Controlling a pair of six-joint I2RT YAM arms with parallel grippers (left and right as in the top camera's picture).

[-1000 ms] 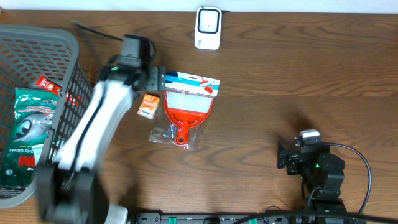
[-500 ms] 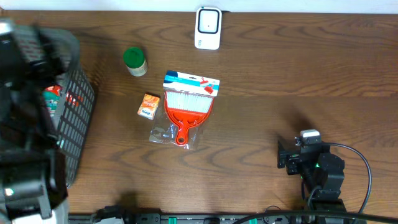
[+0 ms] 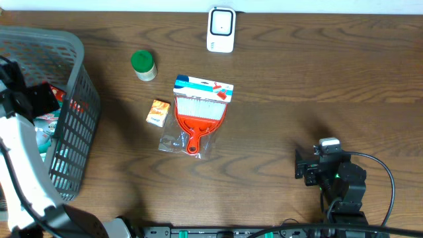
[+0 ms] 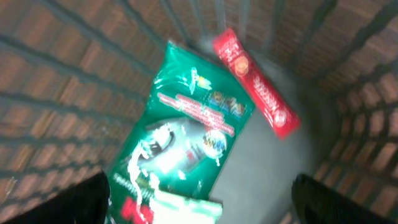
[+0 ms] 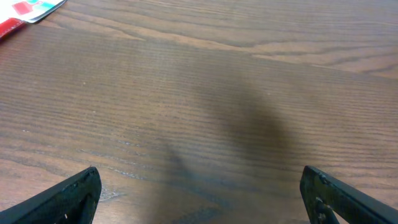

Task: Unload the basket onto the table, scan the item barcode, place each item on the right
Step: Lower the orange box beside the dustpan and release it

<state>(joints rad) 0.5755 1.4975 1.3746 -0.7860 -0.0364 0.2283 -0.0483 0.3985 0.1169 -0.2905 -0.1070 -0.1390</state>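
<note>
Now, left end effector [image 4: 199, 194]: jaws spread wide with nothing between them, hanging inside the grey basket [image 3: 78, 99] above what lies in it.
green packet [image 4: 186, 140]: lies flat on the basket floor, straight under the left end effector; its print is too blurred to read.
red packet [image 4: 256, 84]: slim, lying aslant at the green packet's upper corner; I cannot tell whether the two touch.
right end effector [image 5: 199, 196]: jaws wide and empty, low over bare wood at the near right of the counter [image 3: 317, 86].
barcode scanner [image 3: 221, 29]: white, at the far edge of the counter, well apart from both arms.
green-lidded jar [image 3: 143, 65]: upright on the counter, to the right of the basket.
orange box [image 3: 157, 113]: small, just beside the left edge of the dustpan set.
dustpan set [image 3: 200, 114]: red pan in clear wrapping, mid-counter, handle pointing to the near edge.
</note>
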